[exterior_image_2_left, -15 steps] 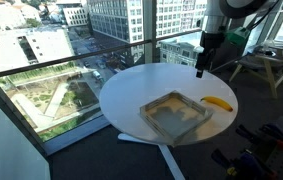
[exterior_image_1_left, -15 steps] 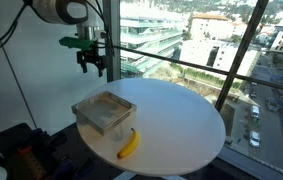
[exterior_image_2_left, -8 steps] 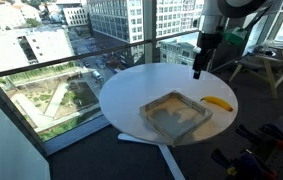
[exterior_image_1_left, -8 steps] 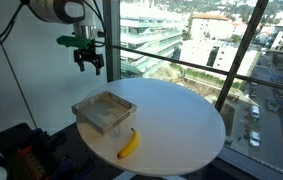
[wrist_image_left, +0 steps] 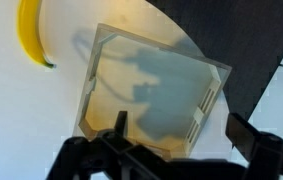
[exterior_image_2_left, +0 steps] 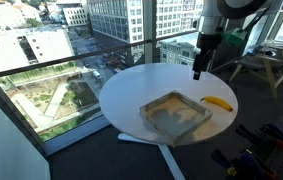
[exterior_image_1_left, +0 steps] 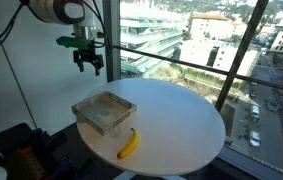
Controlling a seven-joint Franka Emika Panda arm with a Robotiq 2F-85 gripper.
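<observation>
Aloft, the gripper [exterior_image_1_left: 91, 69] points down, jaws spread, near the tray [exterior_image_1_left: 93, 123].

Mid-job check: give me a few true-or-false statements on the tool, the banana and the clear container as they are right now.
1. The tool is open and holds nothing. True.
2. The banana lies inside the clear container. False: it lies on the table beside the container.
3. The clear container is empty. True.
4. The tool touches the clear container. False: it hangs in the air above the table, apart from it.
</observation>
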